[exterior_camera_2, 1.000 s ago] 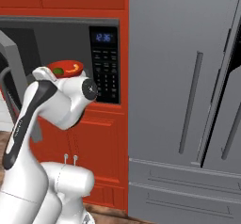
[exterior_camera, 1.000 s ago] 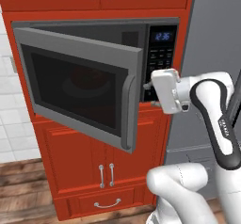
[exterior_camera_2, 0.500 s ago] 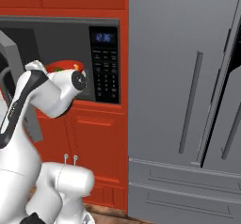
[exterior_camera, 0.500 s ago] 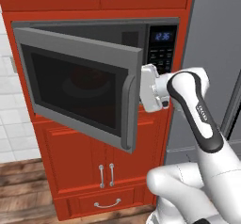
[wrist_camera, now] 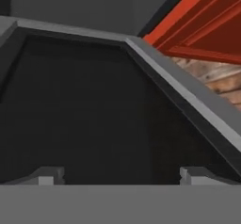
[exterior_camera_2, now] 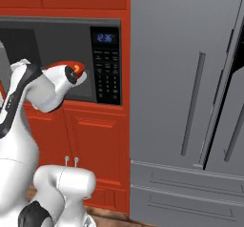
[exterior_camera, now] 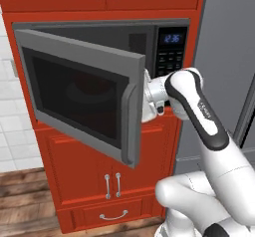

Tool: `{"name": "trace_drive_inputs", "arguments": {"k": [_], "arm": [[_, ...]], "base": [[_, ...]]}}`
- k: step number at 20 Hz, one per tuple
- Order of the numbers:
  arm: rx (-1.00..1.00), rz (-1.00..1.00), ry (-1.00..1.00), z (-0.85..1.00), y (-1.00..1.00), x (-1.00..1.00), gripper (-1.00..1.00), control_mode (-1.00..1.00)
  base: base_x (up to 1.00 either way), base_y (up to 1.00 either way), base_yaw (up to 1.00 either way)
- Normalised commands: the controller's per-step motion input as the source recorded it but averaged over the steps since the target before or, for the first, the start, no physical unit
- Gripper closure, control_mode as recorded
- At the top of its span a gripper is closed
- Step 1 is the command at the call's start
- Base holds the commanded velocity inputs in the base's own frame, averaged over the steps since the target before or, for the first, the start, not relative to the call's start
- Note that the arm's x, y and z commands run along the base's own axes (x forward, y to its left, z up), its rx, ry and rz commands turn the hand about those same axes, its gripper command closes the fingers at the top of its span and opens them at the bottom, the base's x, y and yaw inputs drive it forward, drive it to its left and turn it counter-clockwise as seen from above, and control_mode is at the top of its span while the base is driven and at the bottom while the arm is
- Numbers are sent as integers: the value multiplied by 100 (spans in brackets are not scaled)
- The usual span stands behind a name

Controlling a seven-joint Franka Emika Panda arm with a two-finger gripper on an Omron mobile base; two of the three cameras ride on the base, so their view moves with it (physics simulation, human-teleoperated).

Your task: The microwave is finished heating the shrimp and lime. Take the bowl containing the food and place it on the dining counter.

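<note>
Behind the microwave [exterior_camera: 169, 52] door [exterior_camera: 84, 89], jaws hidden but spread wide, bowl [exterior_camera_2: 71, 67] mostly covered.

From the left base view I can't see my claw: the hand runs in behind the free edge of the microwave door [exterior_camera: 89, 94], and that door covers most of the microwave [exterior_camera: 172, 47] cavity too. In the right base view the white arm blocks nearly all of the bowl [exterior_camera_2: 71, 67]; I get just a strip of red-orange rim past the wrist, with a small speck on it I can't identify, so the food inside is beyond me. The same view cuts the cavity off at its left edge. In the hand view the claw [wrist_camera: 120, 175] tips show as low stubs, standing well apart.
</note>
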Motion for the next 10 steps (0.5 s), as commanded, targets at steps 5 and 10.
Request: {"name": "trace_drive_inputs", "arguments": {"k": [5, 10], "arm": [[0, 32, 1, 2, 70, -92, -100, -100], [3, 15, -2, -8, 100, -85, -100, -100]], "base": [[0, 0, 0], [0, 0, 0]]}}
